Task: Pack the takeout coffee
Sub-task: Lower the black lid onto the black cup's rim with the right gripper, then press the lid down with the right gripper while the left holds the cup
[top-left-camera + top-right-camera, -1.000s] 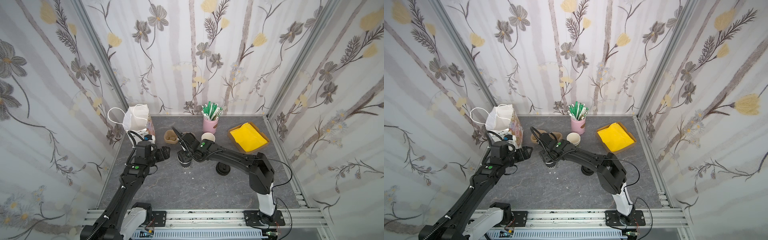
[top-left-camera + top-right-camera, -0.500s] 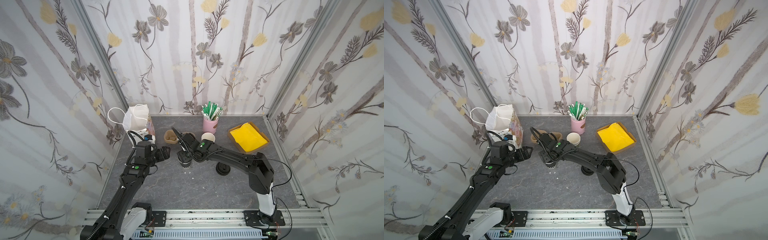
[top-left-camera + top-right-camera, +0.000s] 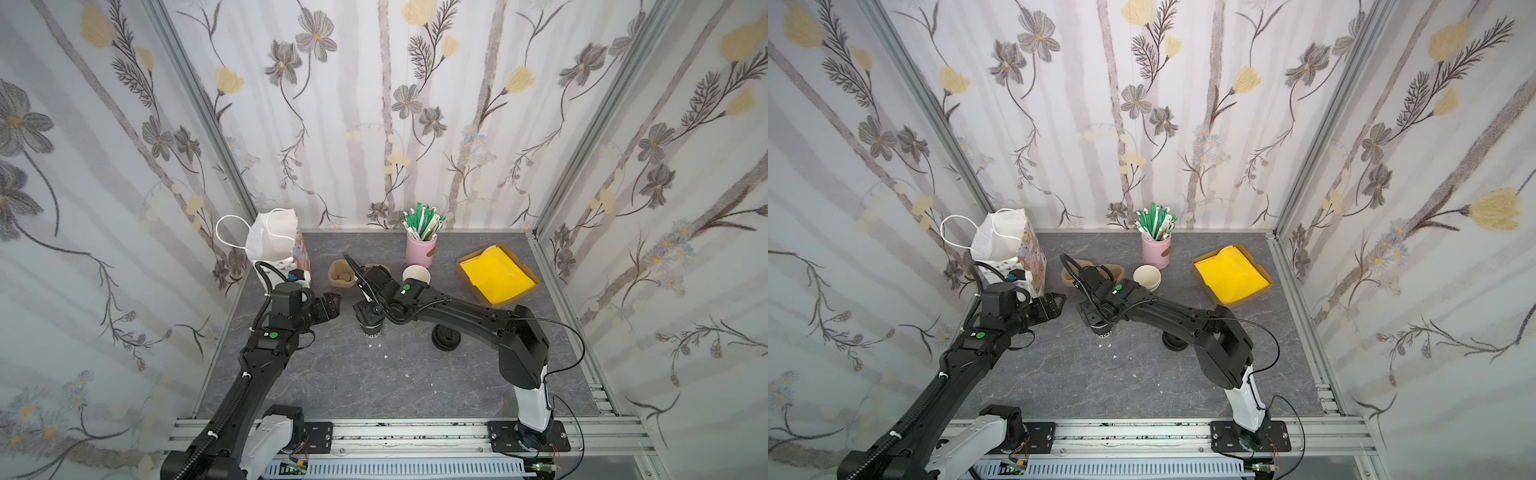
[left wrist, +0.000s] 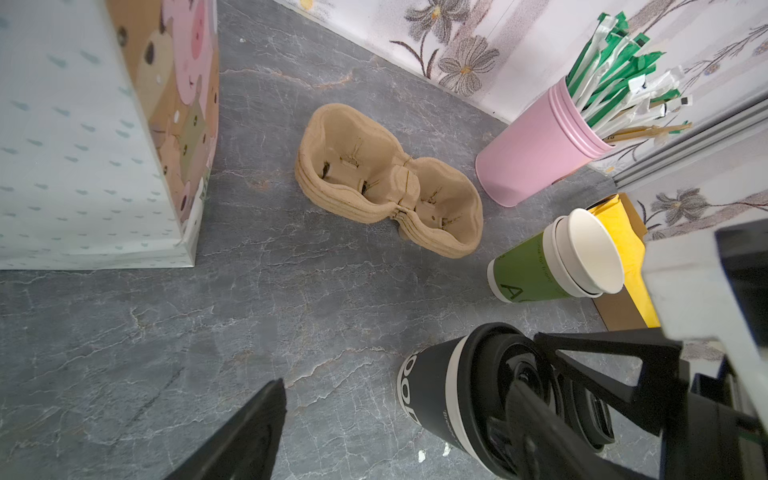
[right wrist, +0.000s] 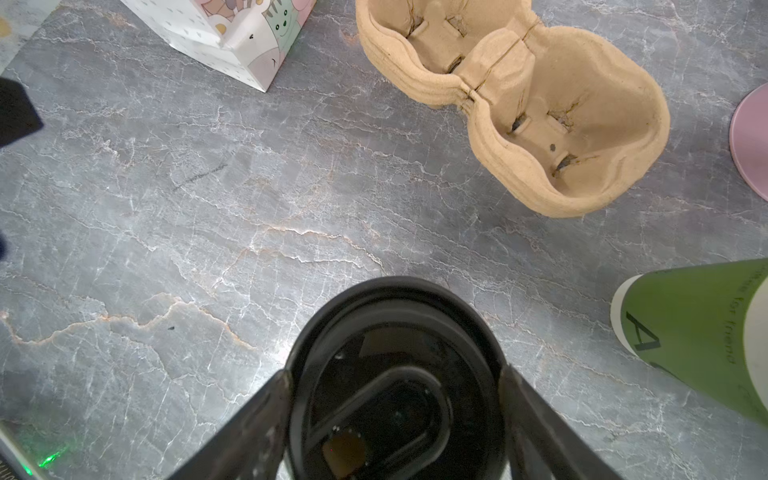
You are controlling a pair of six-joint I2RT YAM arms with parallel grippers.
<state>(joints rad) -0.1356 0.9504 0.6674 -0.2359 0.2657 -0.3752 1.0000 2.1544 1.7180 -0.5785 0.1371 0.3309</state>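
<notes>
Grey marbled counter, walled by floral panels.

Takeout coffee: small black paper cup with a black domed plastic lid, upright on the counter left of centre. It stands apart from the white handled paper bag, which is in the far-left corner.

Right pincer: directly over the coffee, pointing down. In the right wrist view its two dark fingers flank the lid, one on each side of the rim. Cannot tell whether they press the rim or only sit just beside it.

Left pincer: low, just left of the coffee, not touching it. Jaws parted, nothing between them.

Other items:
- Tan moulded-pulp two-cup carrier, beyond the coffee.
- Stack of lidless green-sided paper cups, right of the carrier.
- Pink cup of green-and-white wrapped sticks, at the back wall.
- Cardboard tray of yellow napkins, far right.
- Loose black lids, stacked under the right forearm.
</notes>
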